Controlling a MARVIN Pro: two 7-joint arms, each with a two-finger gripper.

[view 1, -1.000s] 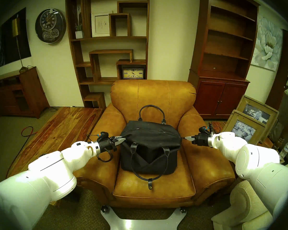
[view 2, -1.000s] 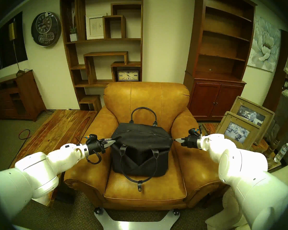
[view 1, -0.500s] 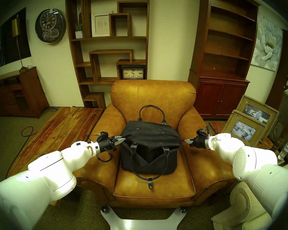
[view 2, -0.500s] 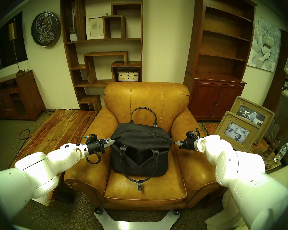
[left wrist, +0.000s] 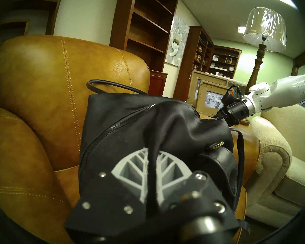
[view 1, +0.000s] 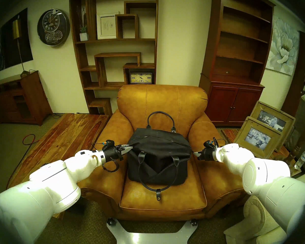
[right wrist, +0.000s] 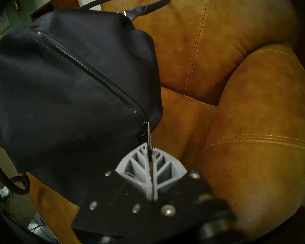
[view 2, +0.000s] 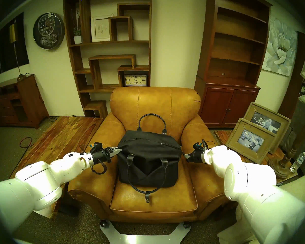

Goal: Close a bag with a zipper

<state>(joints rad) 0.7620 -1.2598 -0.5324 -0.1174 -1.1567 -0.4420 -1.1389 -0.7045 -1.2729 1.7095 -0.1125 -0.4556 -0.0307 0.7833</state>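
The black fabric bag [view 1: 158, 157] stands on the seat of a tan leather armchair [view 1: 162, 101]. Its zipper [view 1: 173, 140] runs across the top and its dark teeth lie together along the whole visible length [right wrist: 88, 69]. My left gripper [view 1: 129, 148] is shut on a pinch of black fabric at the bag's left end [left wrist: 152, 160]. My right gripper [view 1: 195, 152] is shut on the thin metal zipper pull [right wrist: 149, 138] at the bag's right end. One loop handle [view 1: 159, 115] leans on the chair back; the other, with a strap tab [view 1: 158, 194], hangs over the front.
The chair's padded arms [view 1: 113, 132] flank the bag closely on both sides. A cream upholstered chair [view 1: 264, 220] stands at my right. Framed pictures [view 1: 261, 138], a lamp post and a water bottle [view 1: 301, 159] stand at the right. Wooden shelves stand behind.
My right gripper has moved left and slightly down toward the bag's right end, still holding the zipper pull. The left arm and the bag's left end have not moved.
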